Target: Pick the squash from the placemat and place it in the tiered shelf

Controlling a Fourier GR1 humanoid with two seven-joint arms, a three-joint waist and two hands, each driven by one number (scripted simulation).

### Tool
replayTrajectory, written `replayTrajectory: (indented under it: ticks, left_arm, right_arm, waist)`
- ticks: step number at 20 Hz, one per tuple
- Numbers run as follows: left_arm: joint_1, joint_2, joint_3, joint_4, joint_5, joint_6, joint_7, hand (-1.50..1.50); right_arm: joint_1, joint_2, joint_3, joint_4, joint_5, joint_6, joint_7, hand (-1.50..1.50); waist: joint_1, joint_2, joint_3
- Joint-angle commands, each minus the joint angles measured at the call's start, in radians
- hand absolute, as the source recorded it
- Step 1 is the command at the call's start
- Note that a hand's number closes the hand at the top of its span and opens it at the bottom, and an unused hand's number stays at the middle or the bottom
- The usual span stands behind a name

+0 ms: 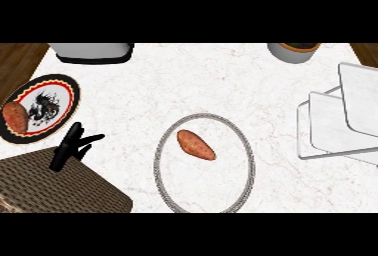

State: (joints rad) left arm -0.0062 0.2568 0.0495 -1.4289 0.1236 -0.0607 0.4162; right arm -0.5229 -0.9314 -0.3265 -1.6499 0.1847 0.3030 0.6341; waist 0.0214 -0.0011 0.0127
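An orange-brown, elongated squash lies tilted in the upper middle of a round white placemat with a grey patterned rim, at the centre of the marble counter. The tiered shelf, made of pale marble-like slabs on a thin frame, stands at the right edge with nothing on its visible tiers. My left hand shows at the left, black, fingers straight and thumb out, open and holding nothing, well left of the placemat. My right hand is out of view.
A decorated plate at the far left carries another orange-brown vegetable. A woven brown basket fills the lower left corner. A grey appliance stands at the back left and a grey pot at the back right.
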Motion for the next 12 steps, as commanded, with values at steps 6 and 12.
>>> replayTrajectory:
  ticks: [6, 12]
  left_arm:
    - [0.020, -0.046, 0.044, 0.042, 0.022, 0.005, -0.130, 0.00]
    - [-0.052, -0.096, 0.031, 0.064, -0.006, 0.078, -0.089, 0.00]
  right_arm:
    - [0.011, 0.036, -0.001, 0.209, 0.104, -0.084, -0.267, 1.50]
    - [-0.036, 0.047, 0.014, 0.140, 0.065, -0.039, -0.189, 1.50]
  waist:
    - [-0.010, 0.006, -0.012]
    - [-0.027, 0.001, -0.014]
